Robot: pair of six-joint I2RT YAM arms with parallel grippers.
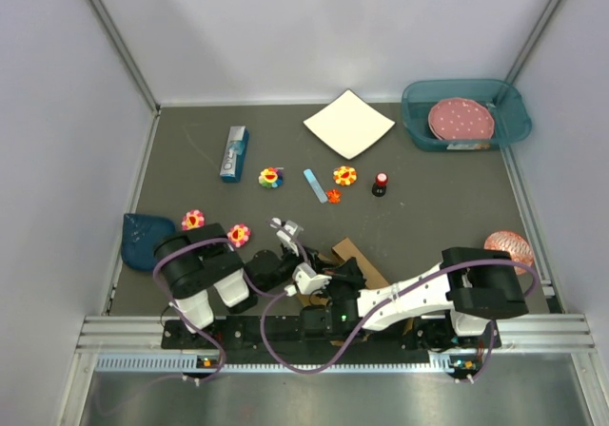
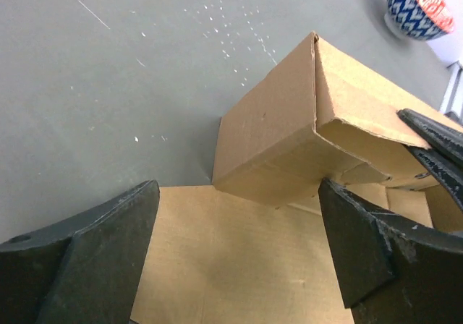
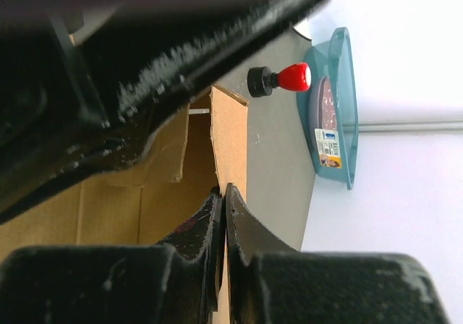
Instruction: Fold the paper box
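The left gripper (image 2: pixel 237 194) is hovering with its jaws wide apart and gripping nothing. It is above a panel of the paper box (image 2: pixel 289 143) that is lying flat on the grey table (image 2: pixel 108 85). The box is sitting at the near edge of the table, between the two arms. Just beyond that flat panel, two cardboard walls are standing up and meeting in a creased corner, so one end appears to be taking shape. To the right, the right gripper (image 3: pixel 223 194) is pinching the thin upright wall, its jaws pressed together on the cardboard edge and holding it erect. I judge the fold to be roughly midway. The raised end is being held rather than locked, the flat panel is waiting to be lifted, and no flap is visibly tucked yet.
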